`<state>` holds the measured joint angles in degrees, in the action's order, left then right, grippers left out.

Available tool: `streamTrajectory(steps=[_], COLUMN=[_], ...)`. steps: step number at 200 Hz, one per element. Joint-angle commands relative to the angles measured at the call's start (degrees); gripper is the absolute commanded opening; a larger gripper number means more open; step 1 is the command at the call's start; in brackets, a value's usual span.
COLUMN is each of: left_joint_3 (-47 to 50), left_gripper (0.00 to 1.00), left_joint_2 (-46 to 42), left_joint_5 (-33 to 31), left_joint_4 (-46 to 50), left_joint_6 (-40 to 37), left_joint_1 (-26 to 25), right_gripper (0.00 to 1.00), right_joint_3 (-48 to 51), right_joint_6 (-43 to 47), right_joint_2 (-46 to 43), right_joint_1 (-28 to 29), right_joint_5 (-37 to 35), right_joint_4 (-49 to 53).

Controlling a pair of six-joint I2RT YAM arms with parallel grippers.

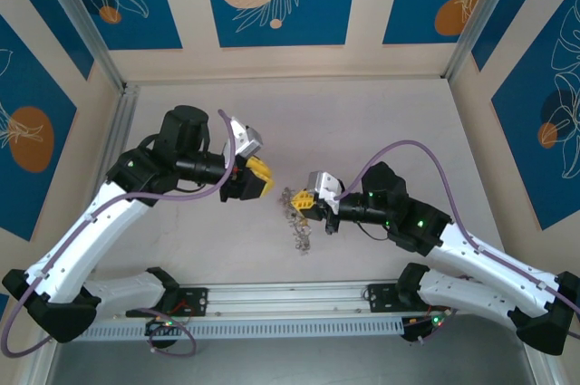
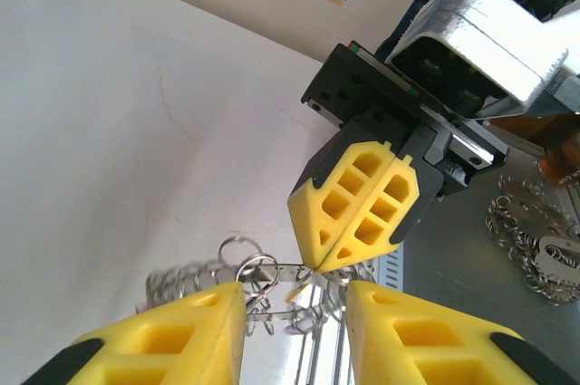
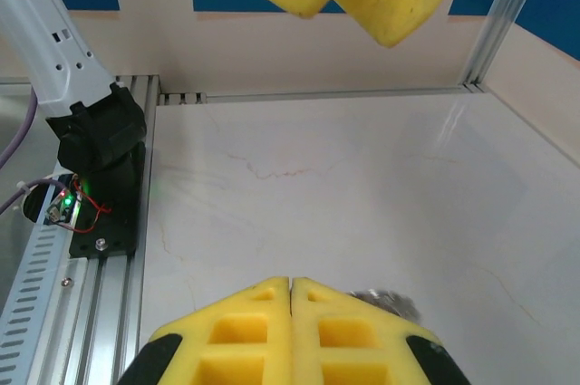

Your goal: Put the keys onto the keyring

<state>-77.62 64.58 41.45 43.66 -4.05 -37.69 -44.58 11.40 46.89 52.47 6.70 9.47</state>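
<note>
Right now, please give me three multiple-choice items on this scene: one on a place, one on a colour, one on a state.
1. Where is the keyring? A far behind both grippers; B between their fingertips; C far right of both.
2. What colour are the fingers of the left gripper? A yellow; B red; C black.
3. How stands the right gripper? A wide open; B shut on the keyring; C half open.
Key: B, the keyring's loops lie between both tips; A, they are plainly yellow; B, its tips meet on the keyring.
</note>
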Motion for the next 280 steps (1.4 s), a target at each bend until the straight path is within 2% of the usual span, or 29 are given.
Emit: streamTrajectory(steps=[1, 22, 48, 85, 101, 134, 158, 188, 236, 280], left_joint_3=[2.27, 4.76, 5.21, 4.02, 4.26, 5.28, 5.82, 5.96, 2.78, -0.52], left_gripper=[0.36, 0.43, 0.51, 0.53, 0.5, 0.44, 0.35, 0.31, 0.35, 0.33], left_joint_2=[-1.51, -4.06, -5.74, -6.49, -6.92, -6.57, -6.16, -6.99, -6.32, -7.14], left_joint_5=[0.35, -5.93, -22.46, -34.92, -41.05, -48.73, -55.68, -58.83, -63.45, -61.17], left_joint_4=[-0.34, -1.28, 1.32, 2.84, 2.71, 0.58, -0.92, -2.95, -2.47, -1.8], left_joint_6=[-1.74, -2.84, -7.82, -11.22, -13.45, -19.02, -23.87, -27.43, -32.25, -31.78], left_joint_1=[-0.54, -3.19, -12.09, -19.78, -22.59, -26.04, -28.03, -28.39, -31.41, -32.0], right_gripper=[0.0, 0.0, 0.0, 0.0, 0.0, 0.0, 0.0, 0.0, 0.0, 0.0], right_joint_3=[-2.26, -3.11, -3.81, -4.54, -5.12, -6.52, -7.83, -8.9, -10.01, -11.12], right_joint_6=[-0.87, -0.59, -1.56, -3.4, -3.75, -4.02, -3.75, -3.88, -4.45, -4.46], right_joint_2=[0.21, 0.47, 0.49, 0.47, 0.57, 0.67, 0.64, 0.65, 0.57, 0.79], right_joint_1=[-0.25, -0.32, -0.97, -2.19, -2.63, -2.99, -3.06, -3.08, -3.08, -3.18], right_joint_5=[0.69, -0.51, -1.27, 0.7, 1.56, 2.79, 2.96, 2.96, 3.4, 3.41], right_joint_4=[-1.55, -1.21, -1.69, -3.47, -3.79, -4.05, -3.76, -3.66, -3.93, -3.56])
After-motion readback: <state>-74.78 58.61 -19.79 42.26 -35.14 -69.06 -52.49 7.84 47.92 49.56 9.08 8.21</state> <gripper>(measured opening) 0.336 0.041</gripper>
